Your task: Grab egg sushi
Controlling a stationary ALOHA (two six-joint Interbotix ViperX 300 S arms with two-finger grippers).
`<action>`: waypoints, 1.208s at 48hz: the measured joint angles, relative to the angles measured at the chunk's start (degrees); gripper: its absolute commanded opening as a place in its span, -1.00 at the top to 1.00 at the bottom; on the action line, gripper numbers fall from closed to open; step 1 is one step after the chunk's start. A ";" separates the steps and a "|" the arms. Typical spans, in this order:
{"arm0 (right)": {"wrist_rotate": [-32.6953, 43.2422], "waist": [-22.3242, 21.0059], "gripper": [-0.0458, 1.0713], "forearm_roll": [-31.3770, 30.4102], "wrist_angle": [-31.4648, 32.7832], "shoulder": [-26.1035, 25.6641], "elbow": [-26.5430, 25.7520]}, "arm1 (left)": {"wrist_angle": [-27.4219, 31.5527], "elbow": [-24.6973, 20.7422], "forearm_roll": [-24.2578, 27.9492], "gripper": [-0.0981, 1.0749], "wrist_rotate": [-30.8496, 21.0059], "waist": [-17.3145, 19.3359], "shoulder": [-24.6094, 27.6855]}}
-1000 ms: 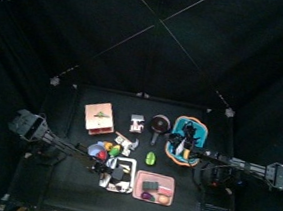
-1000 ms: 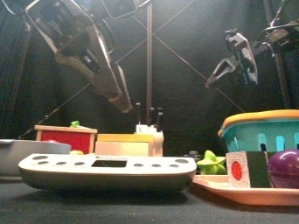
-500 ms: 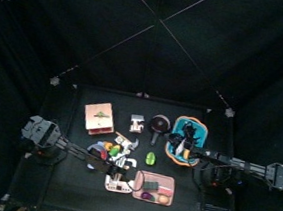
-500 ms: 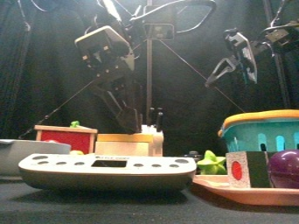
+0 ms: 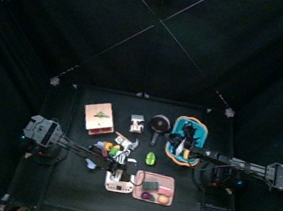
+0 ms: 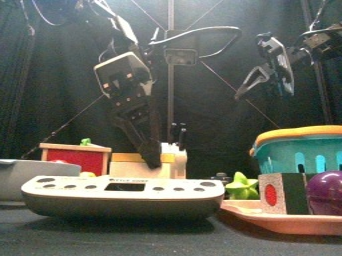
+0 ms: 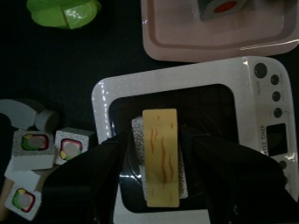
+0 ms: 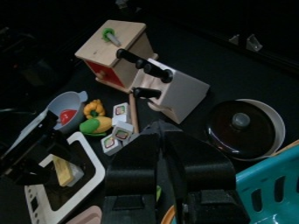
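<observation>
Grasp not yet made. Left hand (image 7: 156, 179) hangs directly above the white oblong egg sushi with its yellow strip on top (image 7: 158, 157), jaws spread wide to either side of it, no contact visible. The egg sushi lies in the dark well of a white rounded scale-like tray (image 7: 263, 79). What is left, by my reading: descend, close, lift.

Just beside the white tray sits a pink square plastic tray (image 7: 211, 44). Right hand (image 6: 271, 68) rests raised, well apart from the white tray; jaw state cannot be told.

Black table (image 5: 72, 183), crowded with small toys, inside black curtains (image 5: 36, 20).
</observation>
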 measured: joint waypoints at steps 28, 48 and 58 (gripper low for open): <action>0.00 0.00 0.10 -0.09 -0.09 0.18 0.09 | -8.79 5.19 -1.32 -0.32 -0.26 1.05 -0.79; 0.00 -0.44 0.10 0.09 -0.09 0.35 0.70 | -8.96 5.80 -1.14 -0.22 -0.35 1.32 -4.75; 0.09 -0.44 0.10 0.26 -0.09 0.35 0.70 | -10.28 6.59 -0.44 -0.22 -0.35 1.85 -5.36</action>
